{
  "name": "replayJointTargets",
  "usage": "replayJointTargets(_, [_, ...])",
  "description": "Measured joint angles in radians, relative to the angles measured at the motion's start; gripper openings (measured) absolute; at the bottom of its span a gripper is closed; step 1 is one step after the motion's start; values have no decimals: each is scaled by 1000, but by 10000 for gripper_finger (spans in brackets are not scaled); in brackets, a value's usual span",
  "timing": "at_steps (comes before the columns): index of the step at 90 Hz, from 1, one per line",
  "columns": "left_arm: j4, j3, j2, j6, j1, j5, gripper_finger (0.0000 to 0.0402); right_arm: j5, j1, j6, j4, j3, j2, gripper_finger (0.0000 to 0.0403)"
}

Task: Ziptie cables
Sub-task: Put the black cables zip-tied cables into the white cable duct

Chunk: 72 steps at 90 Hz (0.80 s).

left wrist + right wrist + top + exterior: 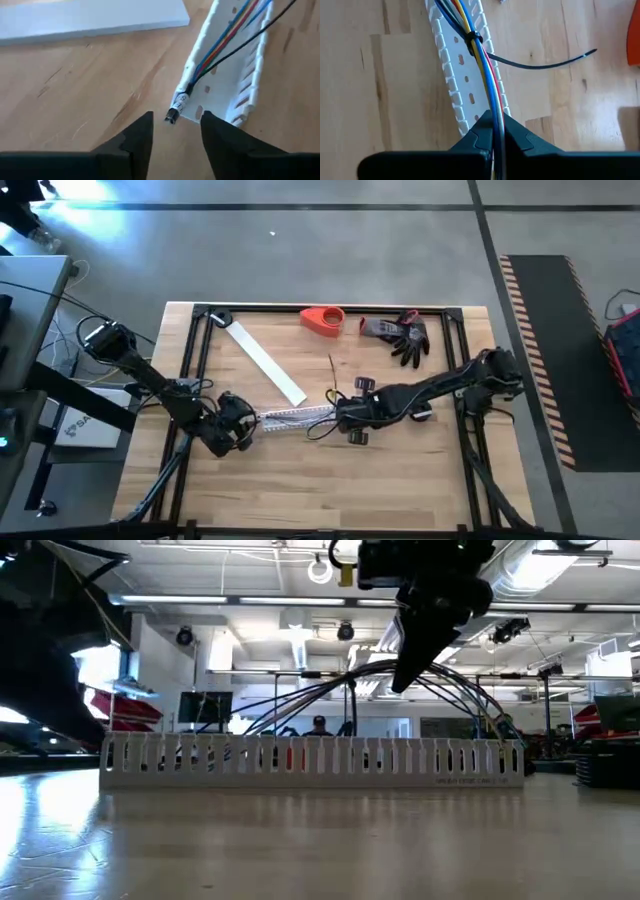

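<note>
The cables [481, 60], a bundle of dark, blue, yellow and red wires, run along the white slotted channel [295, 416] at mid table. A black ziptie [472, 37] is wrapped around them, its tail sticking out sideways. My right gripper [493, 125] is shut on the bundle toward the channel's right end. In the low view the cables [330, 690] arch above the channel [310, 760]. My left gripper [176, 131] is open at the channel's left end. Its fingers stand either side of the cables' labelled end [178, 104], without touching it. My right gripper pinches the cable bundle [491, 102] between its two fingers, above the channel, short of its right end. The fingers come from the table's right, slanting down, and the wires run between them. The held stretch is lifted above the channel, and the bundle slopes down into it farther along.
A flat white strip [265, 365] lies slantwise beyond the channel. A red object [322, 320] and a pair of dark gloves [400, 335] lie near the far edge. A black frame [200, 350] rims the wooden table.
</note>
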<state>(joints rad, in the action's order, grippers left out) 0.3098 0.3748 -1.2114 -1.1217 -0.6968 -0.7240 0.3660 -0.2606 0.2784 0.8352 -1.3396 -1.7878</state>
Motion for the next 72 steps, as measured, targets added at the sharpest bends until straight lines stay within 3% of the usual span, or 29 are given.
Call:
replayJointTargets(29, [-18, 0, 0, 4, 0, -2, 127, -11, 44, -30, 202, 0, 0, 0])
replayJointTargets(72, [-34, 0, 0, -1, 0, -5, 120, -85, 110, -207, 170, 0, -55, 23])
